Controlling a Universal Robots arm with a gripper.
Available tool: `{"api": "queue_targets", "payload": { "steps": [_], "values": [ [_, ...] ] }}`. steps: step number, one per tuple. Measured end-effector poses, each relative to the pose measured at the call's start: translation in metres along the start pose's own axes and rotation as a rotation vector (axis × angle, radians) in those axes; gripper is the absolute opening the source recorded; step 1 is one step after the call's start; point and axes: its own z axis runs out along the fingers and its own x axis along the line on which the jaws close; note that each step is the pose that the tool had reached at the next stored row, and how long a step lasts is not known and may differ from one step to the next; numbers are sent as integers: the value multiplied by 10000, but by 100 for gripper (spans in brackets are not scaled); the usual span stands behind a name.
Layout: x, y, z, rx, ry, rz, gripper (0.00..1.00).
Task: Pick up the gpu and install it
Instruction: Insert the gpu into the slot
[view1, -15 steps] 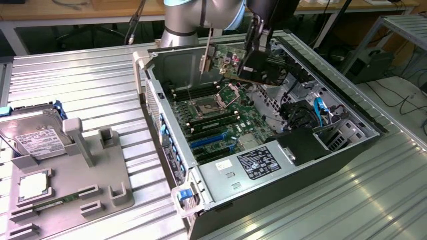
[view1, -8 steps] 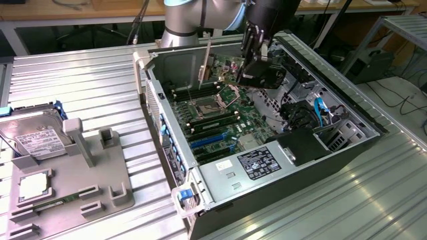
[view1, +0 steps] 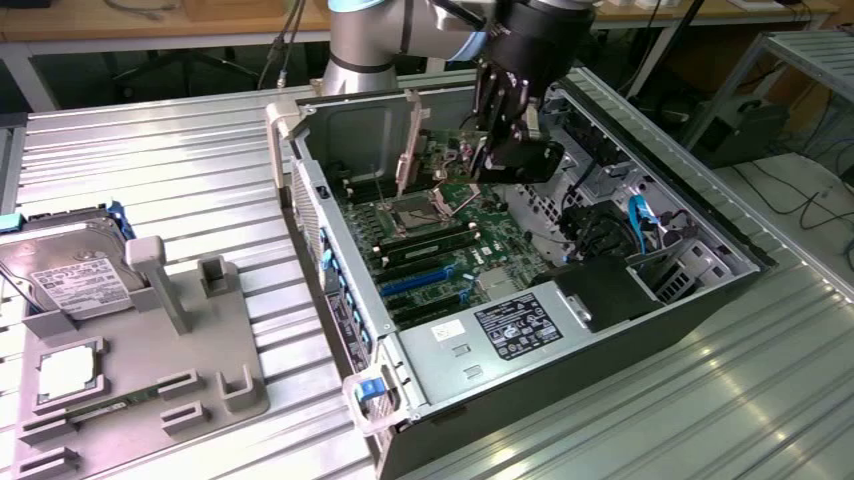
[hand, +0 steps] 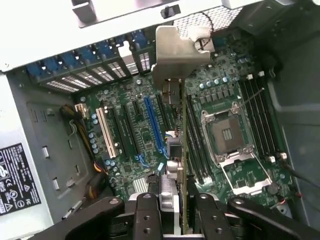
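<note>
Your gripper (hand: 175, 202): clamped on the gpu (hand: 177, 62) | you hold it edge-on over the motherboard (hand: 132, 145), inside the open case (view1: 607, 385) | its silvery end near the slot covers (hand: 97, 75).

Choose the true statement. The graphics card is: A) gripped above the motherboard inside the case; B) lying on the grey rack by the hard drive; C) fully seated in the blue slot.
A: the gripper clamps the graphics card edge-on above the motherboard.

Above the motherboard (hand: 135, 140), free room surrounds the gpu (hand: 177, 50) in the fingers (hand: 145, 215), hemmed by the case walls (view1: 360, 140), power supply (view1: 514, 325) and blue cables (view1: 638, 225).
</note>
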Motion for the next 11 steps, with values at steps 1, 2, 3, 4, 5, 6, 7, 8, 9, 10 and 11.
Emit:
{"api": "queue_targets", "payload": {
  "steps": [1, 2, 3, 4, 5, 6, 7, 8, 9, 10, 11],
  "values": [
    [-2, -1, 18, 0, 8, -146, 30],
    [-7, -3, 39, -1, 15, -265, 30],
    [-9, -5, 54, -1, 17, -319, 30],
    [-12, -7, 73, 0, 18, -381, 30],
    [-15, -9, 85, 7, 23, -438, 30],
    [-16, -10, 91, 36, 29, -482, 30],
    [-17, -11, 97, 68, 31, -532, 30],
    [-17, -12, 103, 98, 35, -594, 30],
    [-18, -13, 109, 124, 38, -661, 30],
    [-20, -13, 118, 147, 42, -749, 30],
    [-25, -12, 131, 155, 46, -860, 30]
  ]
}}
